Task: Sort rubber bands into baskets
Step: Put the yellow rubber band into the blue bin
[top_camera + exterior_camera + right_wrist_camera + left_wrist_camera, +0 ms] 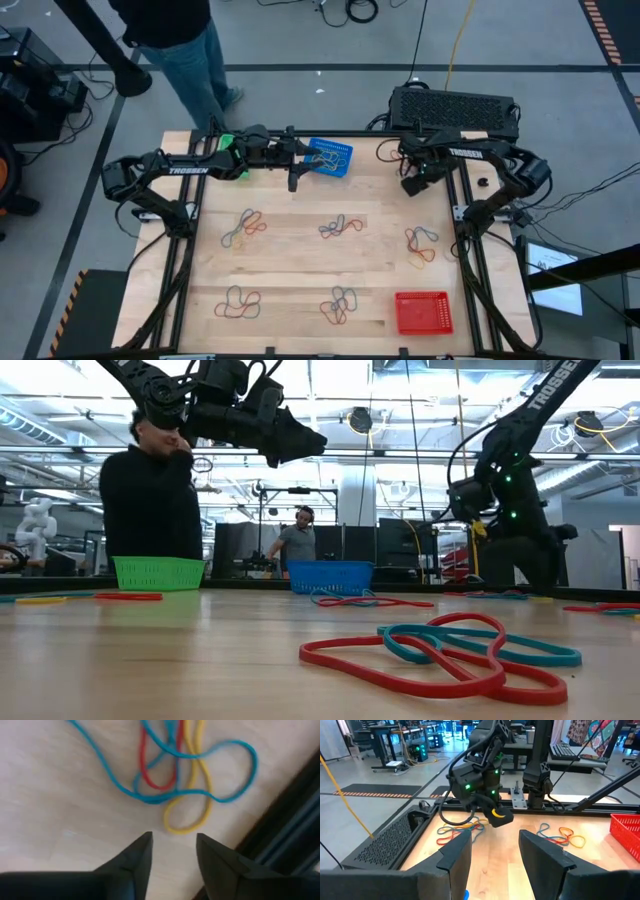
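Pale wooden tabletop (300,260) strewn with thin coloured rubber bands (340,226). Left gripper (296,168) parted, empty, beside blue mesh basket (330,157) at twelve o'clock. Right gripper (172,847) parted, empty, above bands at two o'clock.

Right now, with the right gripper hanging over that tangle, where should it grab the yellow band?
Probably at the yellow band's free rounded end loop, which sticks out of the tangle nearest the open right gripper. Come straight down, fingers straddling the strand: it lies flat, and farther up the blue band and red band cross it.
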`<state>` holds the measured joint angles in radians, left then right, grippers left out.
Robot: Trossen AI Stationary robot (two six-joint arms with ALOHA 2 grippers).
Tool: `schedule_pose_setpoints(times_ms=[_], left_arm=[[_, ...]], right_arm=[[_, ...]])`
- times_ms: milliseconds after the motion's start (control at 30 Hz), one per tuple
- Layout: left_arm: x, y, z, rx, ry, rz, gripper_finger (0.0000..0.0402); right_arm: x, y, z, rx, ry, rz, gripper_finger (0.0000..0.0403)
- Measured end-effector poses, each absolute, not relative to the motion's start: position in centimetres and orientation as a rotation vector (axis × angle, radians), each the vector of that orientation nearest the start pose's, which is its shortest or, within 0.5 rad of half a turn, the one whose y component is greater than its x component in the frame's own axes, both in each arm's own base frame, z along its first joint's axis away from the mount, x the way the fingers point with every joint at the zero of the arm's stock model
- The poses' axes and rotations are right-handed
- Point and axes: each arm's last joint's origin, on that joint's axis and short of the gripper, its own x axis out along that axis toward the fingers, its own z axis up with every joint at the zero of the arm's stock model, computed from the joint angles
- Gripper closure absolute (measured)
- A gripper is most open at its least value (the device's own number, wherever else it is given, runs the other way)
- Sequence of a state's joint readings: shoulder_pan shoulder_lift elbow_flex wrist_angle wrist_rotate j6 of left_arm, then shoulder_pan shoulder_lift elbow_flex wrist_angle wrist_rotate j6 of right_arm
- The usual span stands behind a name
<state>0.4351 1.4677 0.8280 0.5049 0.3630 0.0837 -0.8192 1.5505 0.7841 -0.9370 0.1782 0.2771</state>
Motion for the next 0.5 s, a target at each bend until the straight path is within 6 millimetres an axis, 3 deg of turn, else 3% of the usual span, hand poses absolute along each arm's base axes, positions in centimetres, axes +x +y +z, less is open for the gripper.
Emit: schedule_pose_setpoints(times_ms=[200,500], left_arm=[[29.4,12.5,25.5,0.038,0.13,0.066,0.0229],[29.4,12.5,25.4,0.033,0.143,0.065,0.0229]], right_arm=[[14.4,-17.5,14.0,0.771,1.486,-0.902,0.023],[14.6,-17.5,13.8,0.778,1.498,-0.896,0.026]])
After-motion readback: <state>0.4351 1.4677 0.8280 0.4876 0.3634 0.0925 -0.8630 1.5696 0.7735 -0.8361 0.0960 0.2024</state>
